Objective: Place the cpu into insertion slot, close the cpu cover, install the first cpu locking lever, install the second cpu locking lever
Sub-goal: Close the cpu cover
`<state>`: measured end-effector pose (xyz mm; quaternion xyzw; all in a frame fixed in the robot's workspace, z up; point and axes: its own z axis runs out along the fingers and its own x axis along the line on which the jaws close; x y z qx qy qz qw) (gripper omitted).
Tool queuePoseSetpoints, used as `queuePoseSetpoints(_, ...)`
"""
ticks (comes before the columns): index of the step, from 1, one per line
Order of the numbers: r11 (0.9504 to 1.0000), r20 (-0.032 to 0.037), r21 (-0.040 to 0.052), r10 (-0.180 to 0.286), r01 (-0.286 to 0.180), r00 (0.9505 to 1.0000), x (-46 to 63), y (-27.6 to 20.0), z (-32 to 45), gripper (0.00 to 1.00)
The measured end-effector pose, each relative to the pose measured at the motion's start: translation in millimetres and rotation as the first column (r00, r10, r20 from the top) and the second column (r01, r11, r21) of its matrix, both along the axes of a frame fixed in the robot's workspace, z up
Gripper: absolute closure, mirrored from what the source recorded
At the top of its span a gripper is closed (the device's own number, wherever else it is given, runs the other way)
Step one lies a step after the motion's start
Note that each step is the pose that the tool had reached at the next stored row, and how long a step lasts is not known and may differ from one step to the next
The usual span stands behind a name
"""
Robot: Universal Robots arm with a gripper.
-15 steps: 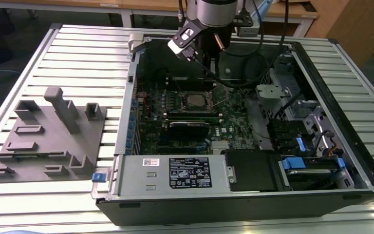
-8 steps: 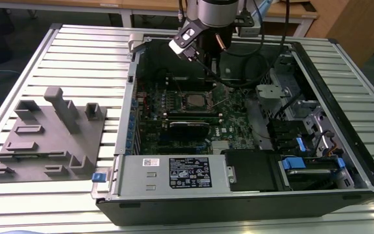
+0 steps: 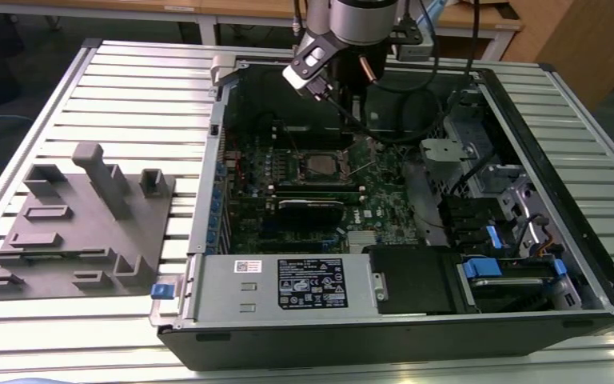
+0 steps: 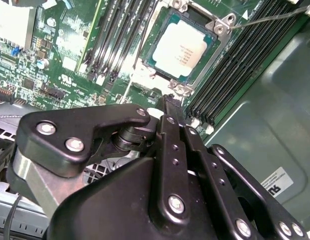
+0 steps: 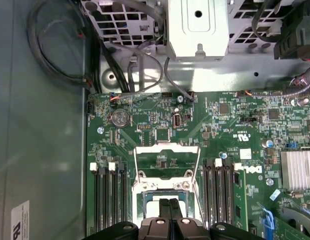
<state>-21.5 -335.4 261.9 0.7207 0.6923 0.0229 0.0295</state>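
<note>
On the exterior view's left, you can see a grey holder block (image 3: 77,220) on the table (image 3: 125,88). Next comes the open computer case (image 3: 392,336). Inside it, the cpu (image 4: 182,48) lies in the insertion slot (image 3: 316,154), and the cpu cover (image 4: 218,37) stands open. Your gripper (image 3: 363,134) hangs near the slot, toward the exterior view's right. Its fingers are pressed together and hold nothing.
</note>
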Motion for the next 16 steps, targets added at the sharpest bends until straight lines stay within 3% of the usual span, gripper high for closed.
queuePoseSetpoints(16, 1.0, 0.0, 0.0, 0.0, 0.0, 1.0, 24.3, 0.0, -0.2, 0.89)
